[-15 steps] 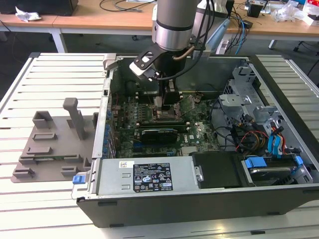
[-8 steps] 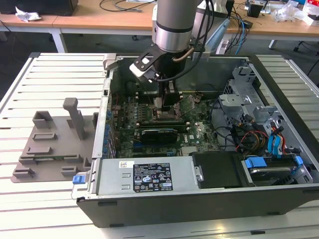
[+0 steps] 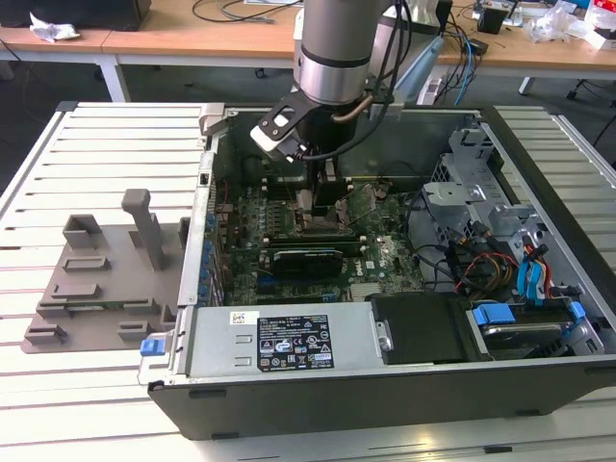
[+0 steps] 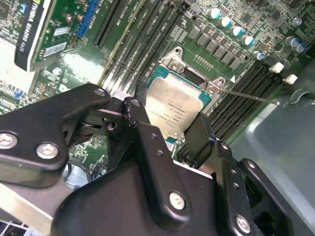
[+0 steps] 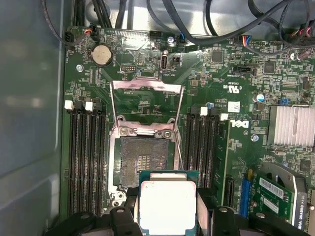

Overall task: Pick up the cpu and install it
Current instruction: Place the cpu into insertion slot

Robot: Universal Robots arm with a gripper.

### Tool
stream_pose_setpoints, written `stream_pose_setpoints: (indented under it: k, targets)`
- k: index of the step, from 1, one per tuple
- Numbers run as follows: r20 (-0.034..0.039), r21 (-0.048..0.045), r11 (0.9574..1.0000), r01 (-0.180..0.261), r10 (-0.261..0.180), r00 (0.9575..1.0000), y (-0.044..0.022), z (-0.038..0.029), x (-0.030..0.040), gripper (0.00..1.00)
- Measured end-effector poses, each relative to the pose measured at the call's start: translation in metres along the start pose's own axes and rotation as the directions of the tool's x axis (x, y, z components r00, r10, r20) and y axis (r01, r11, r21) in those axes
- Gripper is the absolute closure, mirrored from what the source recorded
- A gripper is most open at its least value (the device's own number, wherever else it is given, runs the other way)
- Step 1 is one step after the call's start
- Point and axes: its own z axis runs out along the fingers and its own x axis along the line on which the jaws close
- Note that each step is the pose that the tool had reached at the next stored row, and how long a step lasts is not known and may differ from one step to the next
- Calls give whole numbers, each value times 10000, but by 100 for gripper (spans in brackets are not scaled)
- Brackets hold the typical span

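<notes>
**Slatted desk, open computer case: cpu gripped, not yet seated**

Across the white slatted desk (image 3: 106,154), an open computer case (image 3: 385,404) with the arm (image 3: 332,58) reaching down into it. Behind, wooden benches (image 3: 192,34) strewn with loose cables.

Pick-up judged done. Fingers (image 5: 132,204) closed on the cpu (image 5: 167,206), pinching two opposite edges, silvery top facing the camera in both wrist views. Hangs over the green motherboard (image 5: 221,78), clear of the board as far as can be seen. Overlaps one edge of the socket (image 5: 142,164) in the first wrist view. Cannot tell whether squarely above it, nor the gap beneath.

Installing judged still to do: no seating yet. Socket bare, contact field exposed, load plate (image 5: 147,98) swung up and back, so ready to receive the chip. Left, by the look of things: lining up, lowering, letting go, then closing the plate.

Around the socket:
- Black memory slots (image 5: 86,157) close on both sides, white latches at their ends.
- Coin cell (image 5: 102,55) beyond the raised plate.
- Finned heatsink (image 5: 293,125) well apart.
- Graphics card (image 5: 283,196) beside the fingers.

Likeliest snag, at a guess: thin lever wire (image 4: 246,95) standing out next to the socket, with the slot latches near as well. Nothing lying on the socket itself.

On the exterior view's left, right beside the case, a gray plastic tray (image 3: 96,289) resting on the desk.
</notes>
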Motion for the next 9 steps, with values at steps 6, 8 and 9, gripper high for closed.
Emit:
stream_pose_setpoints:
  k: [6, 8, 9]
  targets:
    - [-3, 2, 9999, -100, 100, 9999, 32, 79, 131, 45]
    - [-3, 2, 9999, -101, 101, 9999, 36, 99, 135, 45]
    - [-3, 2, 9999, -100, 100, 9999, 37, 106, 137, 45]
